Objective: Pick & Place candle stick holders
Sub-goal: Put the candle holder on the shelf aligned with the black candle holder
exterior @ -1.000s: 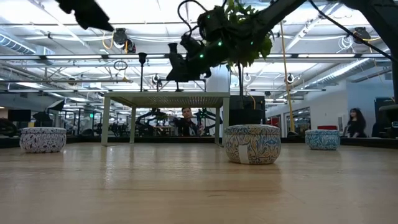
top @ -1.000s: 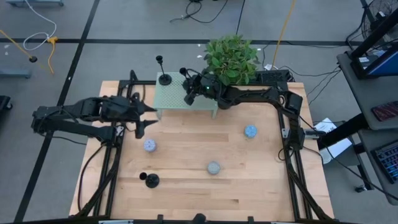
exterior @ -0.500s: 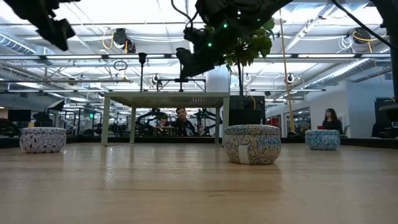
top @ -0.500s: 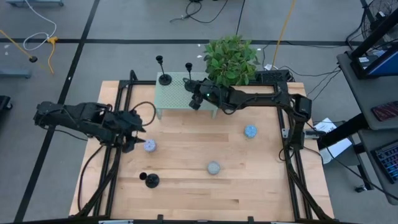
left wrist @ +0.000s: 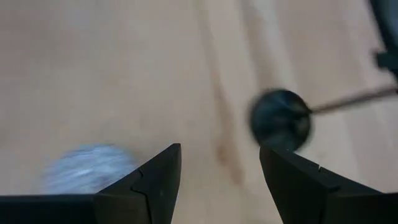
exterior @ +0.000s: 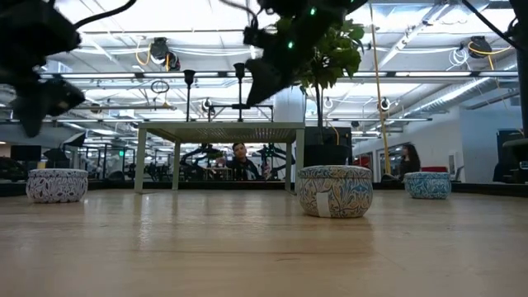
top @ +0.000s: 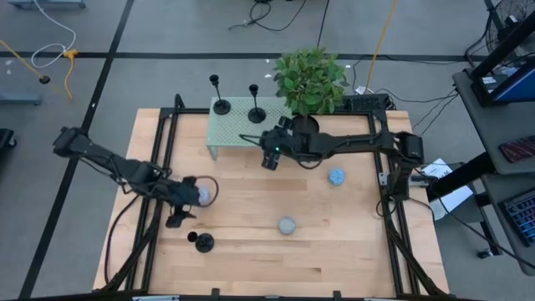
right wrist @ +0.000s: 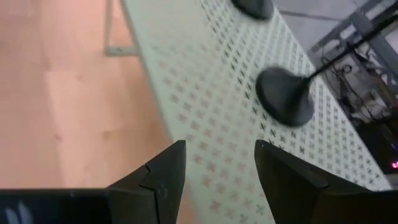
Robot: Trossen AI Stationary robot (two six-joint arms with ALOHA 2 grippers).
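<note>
High view: two candle stick holders [top: 221,106] [top: 257,115] stand on the pale green perforated stand [top: 238,125] at the desk's [top: 334,251] far side, beside the potted plant [top: 311,79]. A third holder [top: 204,242] stands on the desk near the front left. The left tool [top: 177,219] hovers just beyond it; the right tool [top: 269,159] hangs at the stand's front edge.

Low view: three patterned tins [exterior: 334,190] [exterior: 57,185] [exterior: 427,184] sit on the desk.

Left wrist view: the left tool [left wrist: 219,177] is open and empty over the third holder [left wrist: 281,118].

Right wrist view: the right tool [right wrist: 217,180] is open and empty above the stand [right wrist: 217,112].
</note>
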